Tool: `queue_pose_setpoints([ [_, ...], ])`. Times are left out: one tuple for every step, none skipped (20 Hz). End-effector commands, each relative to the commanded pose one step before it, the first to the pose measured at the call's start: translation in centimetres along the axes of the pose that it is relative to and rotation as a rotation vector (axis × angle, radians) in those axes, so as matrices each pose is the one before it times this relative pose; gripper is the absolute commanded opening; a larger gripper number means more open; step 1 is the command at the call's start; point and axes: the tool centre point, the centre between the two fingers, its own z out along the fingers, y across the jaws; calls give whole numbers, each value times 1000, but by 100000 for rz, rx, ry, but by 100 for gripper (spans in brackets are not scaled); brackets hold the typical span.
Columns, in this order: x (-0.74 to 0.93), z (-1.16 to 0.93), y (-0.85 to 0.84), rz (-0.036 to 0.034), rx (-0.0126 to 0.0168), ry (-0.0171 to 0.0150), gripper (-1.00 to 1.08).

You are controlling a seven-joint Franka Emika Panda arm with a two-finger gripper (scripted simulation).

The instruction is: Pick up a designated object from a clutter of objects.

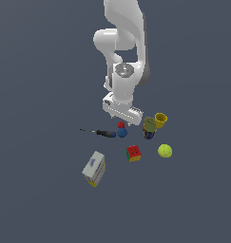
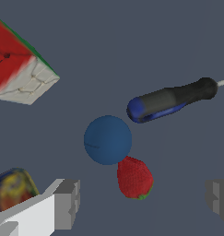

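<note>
The worktop (image 1: 41,71) is a flat, uniform dark grey-blue plane that fills both views, with no walls, edges or other room features visible. Taking the blue ball (image 1: 122,133) as the landmark: the small red lump (image 1: 121,125), which the wrist view shows as strawberry-like with a bit of green at one end (image 2: 134,178), lies touching or just beside the ball on the side toward the arm. The black-handled screwdriver (image 1: 105,133) lies just beside the ball toward the exterior view's left, its thin shaft pointing away. The multicoloured cube (image 1: 133,153), tennis ball (image 1: 165,151), olive-green can (image 1: 149,127) and yellow cup (image 1: 160,119) sit toward the exterior view's right, the white-yellow box (image 1: 94,168) well apart. The gripper (image 1: 122,116) hangs just above the red lump, jaws spread, with the lump between the two fingers (image 2: 67,203) in the wrist view and not touched. The cube, the can and the far finger are cut off at the wrist picture's borders. Open worktop surrounds the cluster on all sides.
</note>
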Motion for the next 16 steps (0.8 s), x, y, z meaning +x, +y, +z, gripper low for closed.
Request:
queue_pose_setpoints([
  [-943,971,265,3276,346,178,100],
  [-312,305,106,1022,91,23,100],
  [-284,272,101,923,82,20,100],
  [-254,239,96,828,74,17,100],
  [-225,208,89,731,65,15,100],
  [-194,178,81,638,57,12,100],
  [-166,149,68,533,47,10,100],
  [-135,121,59,440,39,8,100],
  [-106,93,45,337,30,6,100],
  [-74,66,35,248,22,4,100],
  [-43,39,23,154,14,3,100],
  [-28,15,-9,0,0,0,100],
  [82,-63,-16,-287,-70,-60,100],
  [-2,21,1,0,0,0,100],
  [-7,65,3,0,0,0,100],
  [-10,108,4,0,0,0,100],
])
